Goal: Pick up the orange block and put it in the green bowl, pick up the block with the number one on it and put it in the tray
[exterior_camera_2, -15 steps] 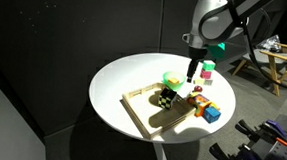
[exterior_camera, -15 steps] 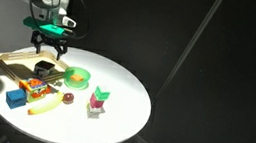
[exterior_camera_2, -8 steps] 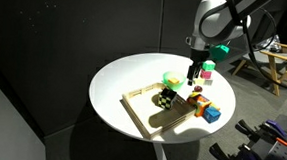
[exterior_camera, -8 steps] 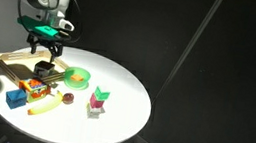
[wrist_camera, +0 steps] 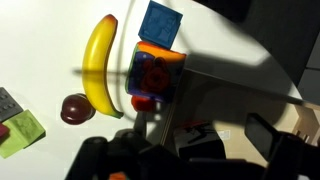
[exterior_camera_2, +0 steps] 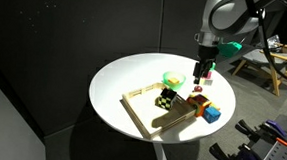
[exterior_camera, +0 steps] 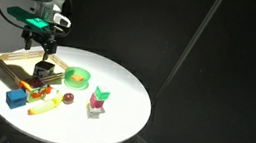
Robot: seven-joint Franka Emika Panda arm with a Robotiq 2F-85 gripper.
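Note:
The tray [exterior_camera: 8,62] lies at the table's edge, and the block with the number one [exterior_camera: 42,71] sits inside it; both also show in an exterior view, tray [exterior_camera_2: 142,108] and block [exterior_camera_2: 167,100]. The green bowl [exterior_camera: 77,75] holds a small orange spot, the orange block [exterior_camera: 79,75]. The bowl also shows in an exterior view [exterior_camera_2: 171,81]. My gripper [exterior_camera: 41,42] hangs open and empty above the tray, well clear of the dark block. In the wrist view the open jaws [wrist_camera: 185,150] frame the shadowed tray [wrist_camera: 240,95] and the dark block [wrist_camera: 205,132].
A blue block [wrist_camera: 160,20], a red-yellow-blue block [wrist_camera: 155,72], a banana [wrist_camera: 97,65] and a dark red fruit [wrist_camera: 75,108] lie beside the tray. A pink-and-green block [exterior_camera: 97,100] stands nearer the table's middle. The round white table [exterior_camera: 122,111] drops off all round.
My gripper has drifted sideways and slightly up over the tray, staying open. The dark block stays in the tray.

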